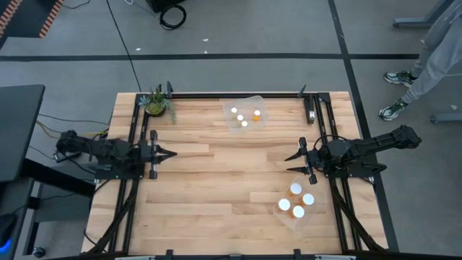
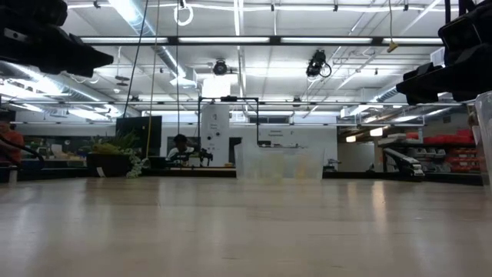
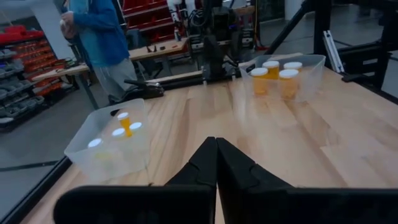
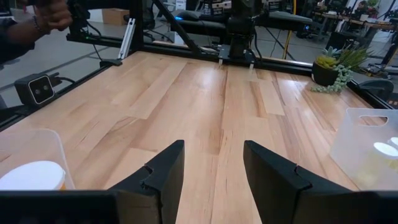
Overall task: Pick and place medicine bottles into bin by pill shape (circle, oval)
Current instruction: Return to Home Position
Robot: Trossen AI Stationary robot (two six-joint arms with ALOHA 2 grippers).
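Left gripper (image 1: 167, 153) hangs over the left side of the pale wooden plank table (image 1: 216, 189). Its two dark fingers (image 3: 205, 165) are pressed together with nothing between them, pointing toward the table's middle. At the table's upper left corner, as the high view shows it, stands a small green potted plant (image 1: 157, 103).

Further right, at the middle of that upper edge, a clear plastic bin (image 1: 260, 101) holds four narrow orange medicine bottles (image 1: 240, 117). They have white caps and stand upright close together.

Right gripper (image 1: 292, 157) hangs over the right side of the table, facing the left one, its dark fingers (image 4: 165, 168) spread apart and empty. Just below it in the high view, near the lower right corner, a second clear plastic bin (image 1: 291, 222) holds four wider orange medicine bottles (image 1: 295, 189). These are upright and packed close.

Beyond the table's right edge, a person in a blue top and grey trousers (image 1: 437, 54) stands on the floor.
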